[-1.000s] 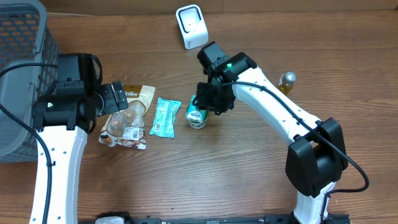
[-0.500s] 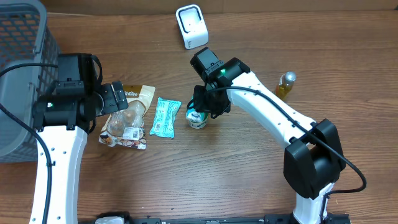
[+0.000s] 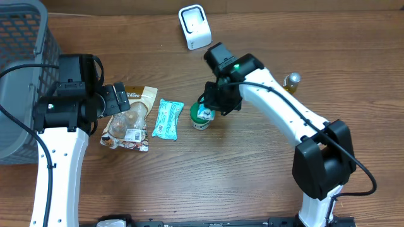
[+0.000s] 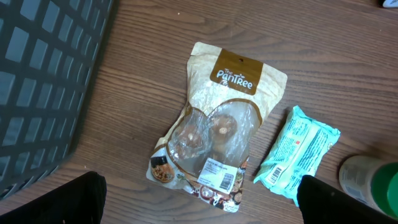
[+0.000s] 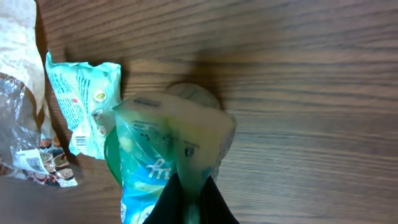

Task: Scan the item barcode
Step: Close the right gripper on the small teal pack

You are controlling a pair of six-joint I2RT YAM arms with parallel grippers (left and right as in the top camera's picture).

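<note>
Pinching teal item point(image 5: 155, 143) between fingertips, right gripper point(image 5: 191, 190) closed

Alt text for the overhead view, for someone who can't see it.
The right gripper is shut on a small teal-and-white packet above a green container beside a teal snack packet and a bread bag, over which the open left gripper hovers. A white scanner sits at the far edge, a grey basket at left.

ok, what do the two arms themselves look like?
Left arm and right arm match: white links, bulky black joint housings, a green light on one housing, a thin black cable looping along each. Left pincer and right pincer have black fingers.
</note>
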